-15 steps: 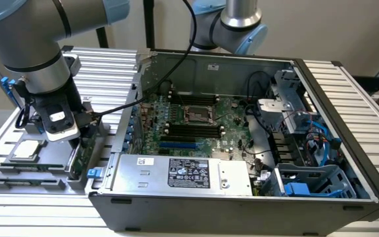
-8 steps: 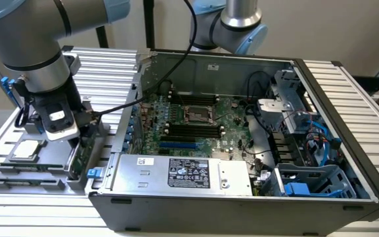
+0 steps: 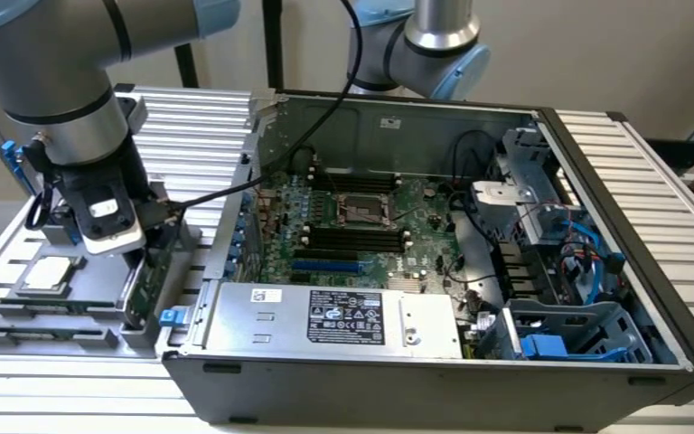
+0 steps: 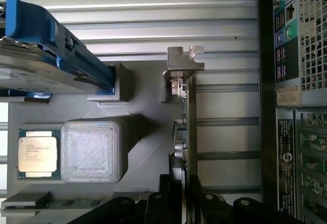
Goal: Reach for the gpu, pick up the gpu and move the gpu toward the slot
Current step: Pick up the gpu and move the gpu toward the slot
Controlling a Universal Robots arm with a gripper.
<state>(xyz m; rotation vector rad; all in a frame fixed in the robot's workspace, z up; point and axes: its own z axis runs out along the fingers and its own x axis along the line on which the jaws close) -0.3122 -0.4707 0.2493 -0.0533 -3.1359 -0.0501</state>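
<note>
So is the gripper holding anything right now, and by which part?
Yes, the gpu. The gripper sits over the gpu, at the end away from its silver bracket; the card stands on edge in the grey holder.

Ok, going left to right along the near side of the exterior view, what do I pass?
Square silver chip → gpu standing on edge → blue latch → silver power supply → grey-blue drive cage.
</note>
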